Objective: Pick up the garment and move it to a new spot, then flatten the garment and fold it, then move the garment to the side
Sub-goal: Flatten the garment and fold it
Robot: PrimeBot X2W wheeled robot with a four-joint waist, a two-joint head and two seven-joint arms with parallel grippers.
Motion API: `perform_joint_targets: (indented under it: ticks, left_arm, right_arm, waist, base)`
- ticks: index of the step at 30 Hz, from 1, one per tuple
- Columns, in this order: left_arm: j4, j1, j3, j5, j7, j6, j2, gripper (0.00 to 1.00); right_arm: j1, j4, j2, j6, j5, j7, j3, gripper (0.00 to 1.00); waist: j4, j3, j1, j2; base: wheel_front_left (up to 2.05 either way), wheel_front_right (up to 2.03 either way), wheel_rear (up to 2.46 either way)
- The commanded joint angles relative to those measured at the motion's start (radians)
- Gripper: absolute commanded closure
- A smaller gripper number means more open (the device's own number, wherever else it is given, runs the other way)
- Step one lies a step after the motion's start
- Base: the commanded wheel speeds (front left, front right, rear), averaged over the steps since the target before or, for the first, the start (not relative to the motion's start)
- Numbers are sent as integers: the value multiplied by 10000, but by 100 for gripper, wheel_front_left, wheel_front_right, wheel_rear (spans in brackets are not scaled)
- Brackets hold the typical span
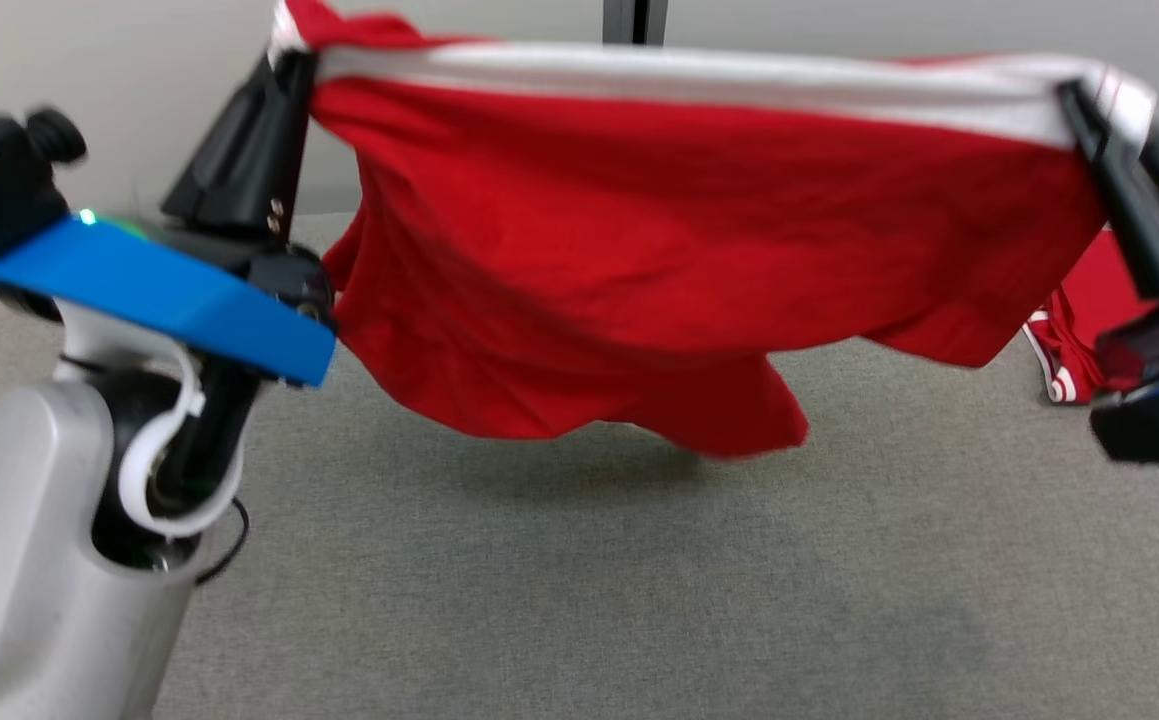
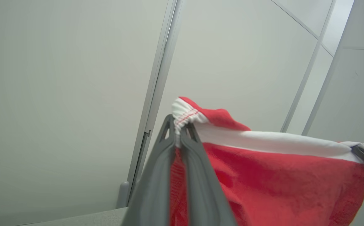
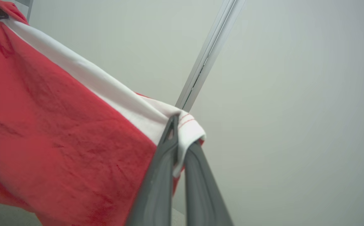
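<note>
Grey felt covers the table [image 1: 639,600] that spreads from near me to a pale wall [image 1: 139,70] at the far side. Above it hangs the garment [image 1: 689,280], red with a white band along its top edge, stretched wide from left to right between my two grippers. The band runs almost level and taut. The red cloth below it sags in loose folds, and its lowest hem hangs clear of the table over a soft shadow.

My left forearm [image 1: 29,560] rises pale from the near left corner. Its wrist, with a blue plate [image 1: 159,290], bends so that the fingers point up and away. My right wrist comes in at the right edge, fingers angled up and to the left.

My left gripper [image 1: 284,65] is clenched on the garment's top left corner, and in its wrist view the fingers [image 2: 177,127] pinch the gathered white band with a red tuft poking past the tips. My right gripper [image 1: 1089,110] is clamped on the top right corner, and its wrist view shows the tips [image 3: 182,135] closed over the folded white edge.

Open table lies under the cloth and all along the near side. A second red piece with white trim [image 1: 1074,340] lies on the table at the far right, partly behind my right gripper; I cannot tell whether it joins the garment. A dark post [image 1: 634,20] stands at the far wall behind the band, and a metal strip [image 2: 156,78] runs up the wall.
</note>
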Motion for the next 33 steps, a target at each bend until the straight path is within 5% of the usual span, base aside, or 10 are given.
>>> perform_joint_targets:
  ticks: [1, 11, 19, 25, 28, 33]
  left_arm:
    - [6, -511, 67, 31, 198, 69, 29, 100]
    - [1445, -2977, 3, 56, 871, 61, -240, 100]
    - [3493, -4997, 281, 499, 487, 110, -212, 100]
    - [5167, -6490, 668, 1058, -1276, 11, -427, 100]
    - [5599, -6987, 759, 1180, -2288, -239, -705, 100]
    - [6311, -5880, 307, 1101, -3473, -1160, -1196, 100]
  right_arm:
    - [-577, 154, -161, -2, 86, -101, 11, 100]
    - [-3758, 2564, -309, -2, 840, -756, 905, 100]
    - [-6693, 5906, 930, -8, 523, -2499, 1451, 100]
    - [-8746, 8803, 2729, -10, -1191, -4907, 268, 100]
    - [-9176, 9517, 3190, -11, -1915, -5684, -252, 100]
    - [-8093, 10462, 3361, -2, -2203, -5940, 507, 100]
  waist:
    - [-31, 123, -1, -1]
    - [-223, 1559, -1, -1]
    - [-807, 2911, -1, -1]
    - [-1100, 3295, -1, -1]
    - [-1014, 3481, -1, -1]
    - [-637, 3648, -1, -1]
  base:
    - [0, 0, 0]
    - [0, 0, 0]
    - [0, 0, 0]
    - [0, 0, 0]
    - [0, 0, 0]
    - [0, 0, 0]
